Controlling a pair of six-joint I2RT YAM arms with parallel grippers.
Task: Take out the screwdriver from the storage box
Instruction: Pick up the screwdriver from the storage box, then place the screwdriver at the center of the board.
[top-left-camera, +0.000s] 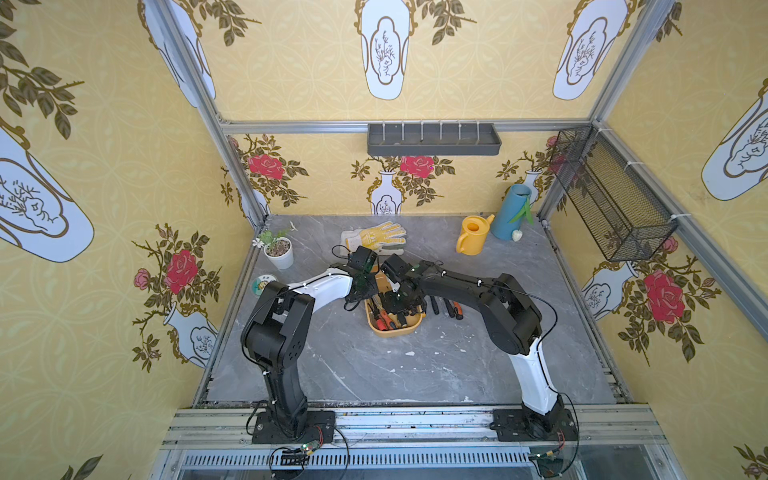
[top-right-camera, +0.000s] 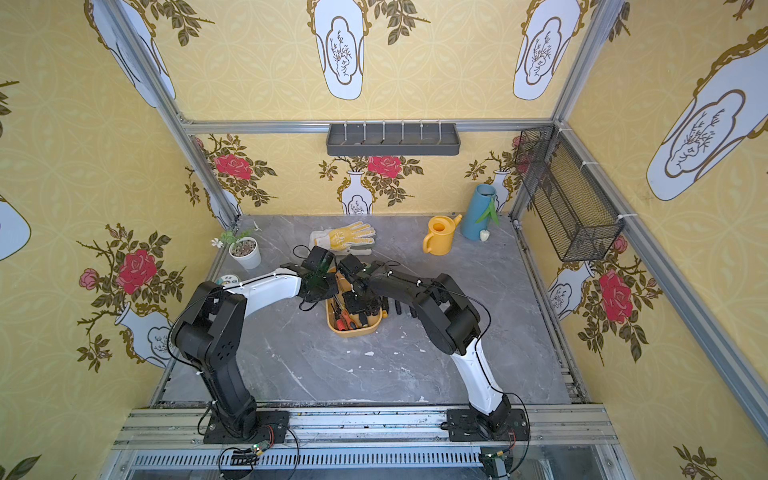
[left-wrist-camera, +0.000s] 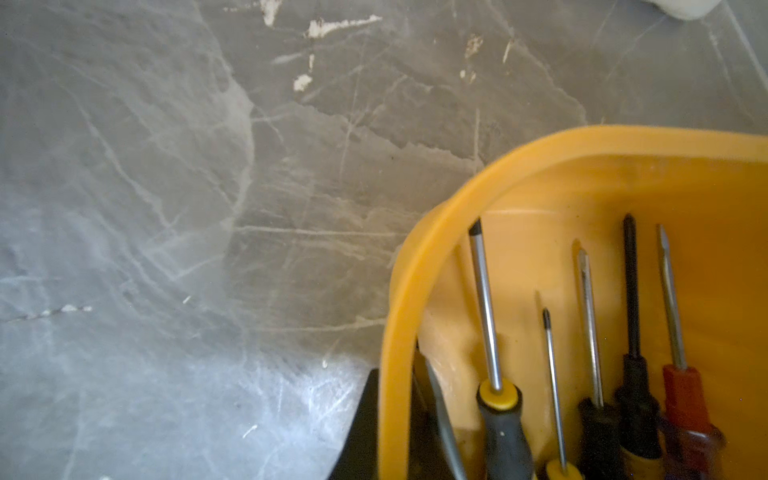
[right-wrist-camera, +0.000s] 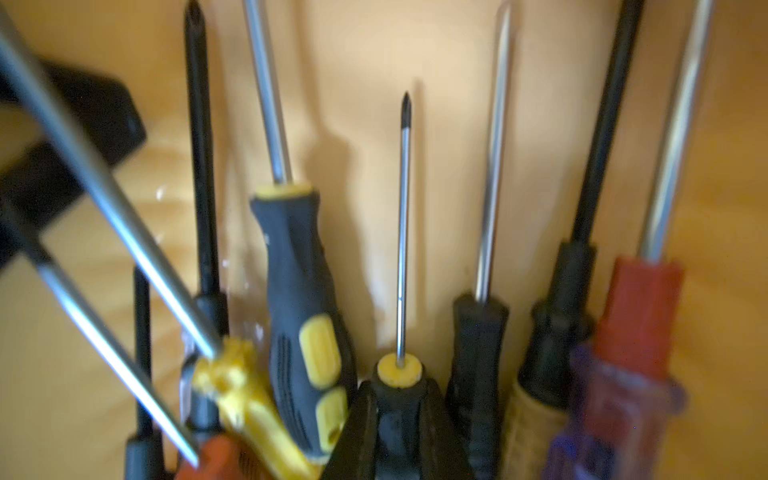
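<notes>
Right gripper (right-wrist-camera: 397, 432) closed on thin yellow-collared screwdriver (right-wrist-camera: 398, 370), among other screwdrivers (right-wrist-camera: 299, 291) in storage box (left-wrist-camera: 582, 178). Left gripper (left-wrist-camera: 392, 419) pinches box rim, 1 finger each side.

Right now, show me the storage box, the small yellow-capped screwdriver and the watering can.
storage box (top-left-camera: 395, 332): in a top view, on its near rim.
small yellow-capped screwdriver (right-wrist-camera: 398, 370): right wrist view, on the yellow cap atop its handle.
yellow watering can (top-left-camera: 471, 241): in a top view, on its body.
</notes>
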